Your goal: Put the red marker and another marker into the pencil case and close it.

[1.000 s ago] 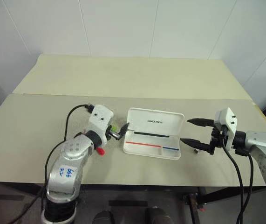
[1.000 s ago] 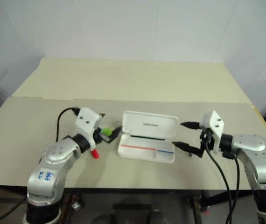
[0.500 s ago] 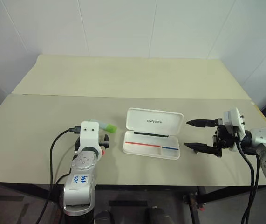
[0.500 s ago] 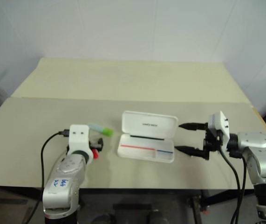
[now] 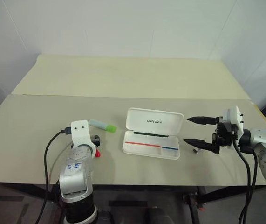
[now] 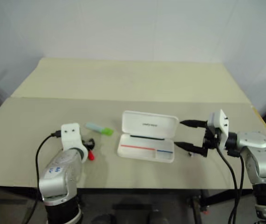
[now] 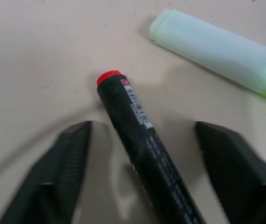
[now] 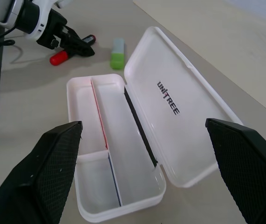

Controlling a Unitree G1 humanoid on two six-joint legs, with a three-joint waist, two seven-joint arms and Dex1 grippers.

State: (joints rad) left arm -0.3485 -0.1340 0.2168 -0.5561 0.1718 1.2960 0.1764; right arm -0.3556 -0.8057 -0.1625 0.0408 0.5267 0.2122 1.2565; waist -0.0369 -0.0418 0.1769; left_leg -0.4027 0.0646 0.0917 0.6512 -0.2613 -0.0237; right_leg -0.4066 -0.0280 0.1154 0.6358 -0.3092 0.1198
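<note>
The left gripper [image 7: 139, 177], fingers spread, straddles the red marker [image 7: 142, 154] lying on the table left of the open pencil case [image 5: 152, 133]. Next it must pinch the marker. The right gripper [image 5: 199, 130] waits wide open.

Case [image 5: 152, 132] sits open mid-frame on the table [image 5: 123, 79], lid toward the back. Highlighter [image 5: 102, 125] lies just left of it. Marker [image 7: 142, 149] is lower left of that, between the left gripper [image 7: 142, 172] fingers. Right gripper [image 5: 199, 131] is right of the case.
</note>
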